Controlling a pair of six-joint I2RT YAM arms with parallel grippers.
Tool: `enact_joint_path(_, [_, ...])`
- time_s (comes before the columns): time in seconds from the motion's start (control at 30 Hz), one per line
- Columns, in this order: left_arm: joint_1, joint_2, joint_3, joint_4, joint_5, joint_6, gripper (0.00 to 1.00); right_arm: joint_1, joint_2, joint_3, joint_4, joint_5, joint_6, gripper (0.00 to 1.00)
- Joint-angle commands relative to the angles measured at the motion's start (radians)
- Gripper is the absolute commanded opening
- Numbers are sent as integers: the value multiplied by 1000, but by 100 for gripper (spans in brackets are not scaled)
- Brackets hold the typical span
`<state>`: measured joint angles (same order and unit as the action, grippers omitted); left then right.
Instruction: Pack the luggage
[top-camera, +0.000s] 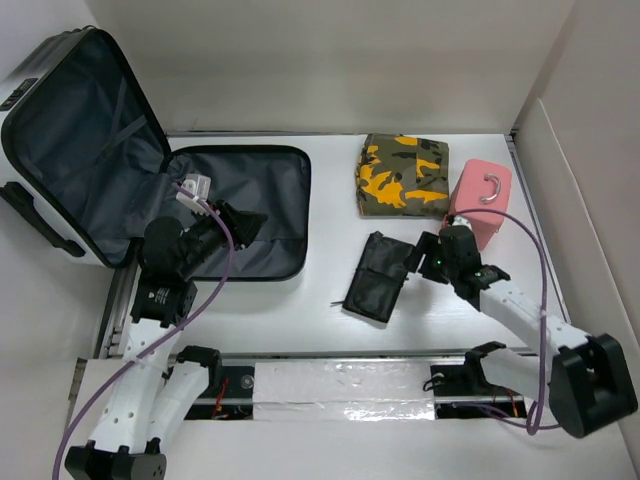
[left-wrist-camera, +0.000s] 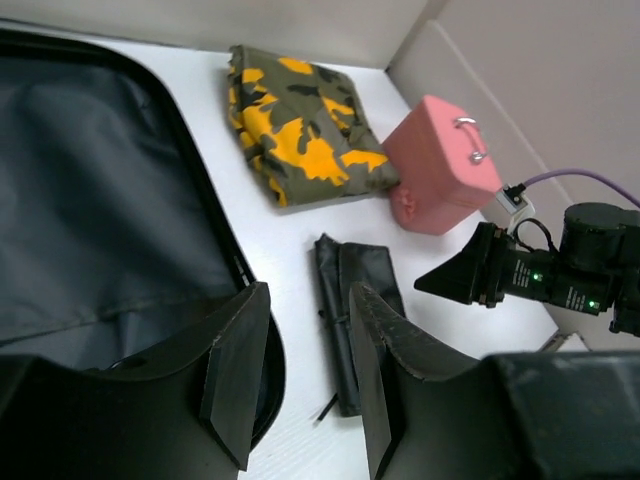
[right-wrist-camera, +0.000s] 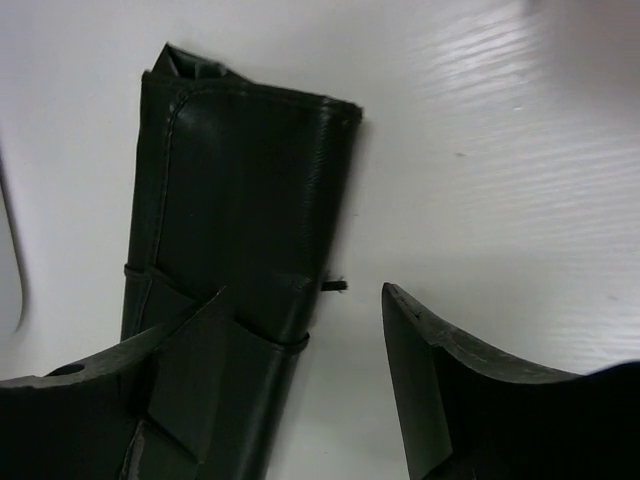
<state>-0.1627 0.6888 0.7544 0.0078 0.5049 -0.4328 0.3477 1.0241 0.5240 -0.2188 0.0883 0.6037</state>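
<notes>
The luggage (top-camera: 90, 140) lies open at the left, its ribbed shell half propped up and its dark-lined half (top-camera: 265, 195) flat on the table. It also shows in the left wrist view (left-wrist-camera: 90, 200). My left gripper (top-camera: 240, 222) is open and empty over the flat half's near right edge (left-wrist-camera: 305, 375). My right gripper (top-camera: 422, 256) is open and empty at the far right end of a flat black pouch (top-camera: 378, 277). In the right wrist view (right-wrist-camera: 310, 380) one finger is over the pouch (right-wrist-camera: 240, 190) and the other over bare table.
A folded camouflage garment (top-camera: 403, 175) lies at the back, with a small pink case (top-camera: 482, 200) to its right; both show in the left wrist view, the garment (left-wrist-camera: 300, 125) and the case (left-wrist-camera: 440, 165). White walls enclose the table. A taped strip (top-camera: 340, 392) runs between the arm bases.
</notes>
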Motion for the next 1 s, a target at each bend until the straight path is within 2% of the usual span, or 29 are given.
enact_joint_path(0.0, [-6, -5, 45, -37, -65, 65, 35, -3, 94, -15, 183, -130, 22, 65])
enact_joint_path(0.07, [-6, -14, 36, -26, -60, 68, 36, -3, 158, -32, 272, -147, 42, 62])
enact_joint_path(0.3, [-6, -32, 19, -14, -66, 83, 37, 17, 339, -32, 381, -117, 74, 57])
enact_joint_path(0.37, [-6, -43, 17, -15, -69, 86, 37, 17, 375, -35, 413, -133, 84, 43])
enact_joint_path(0.4, [-6, -46, 19, -14, -78, 88, 37, 17, 389, -45, 430, -137, 90, 30])
enact_joint_path(0.43, [-6, -51, 19, -14, -80, 89, 37, 17, 396, -50, 462, -140, 94, 8])
enact_joint_path(0.47, [-6, -55, 19, -14, -83, 91, 37, 30, 389, -56, 472, -140, 93, 1])
enact_joint_path(0.53, [-6, -61, 17, -15, -94, 91, 37, 59, 299, -59, 466, -128, 82, 0])
enact_joint_path(0.6, [-6, -69, 17, -14, -108, 89, 37, 127, 194, -45, 425, -33, 77, 0])
enact_joint_path(0.67, [-6, -71, 22, -15, -100, 86, 37, 168, 46, 16, 360, 46, 45, 0])
enact_joint_path(0.77, [3, -78, 20, -14, -103, 77, 37, 209, -41, 149, 329, 61, -10, 0])
enact_joint_path(0.87, [14, -93, 20, -15, -124, 66, 37, 238, -23, 281, 328, 4, -67, 0])
enact_joint_path(0.97, [23, -116, 22, -15, -167, 66, 38, 286, 91, 479, 367, -45, -93, 0])
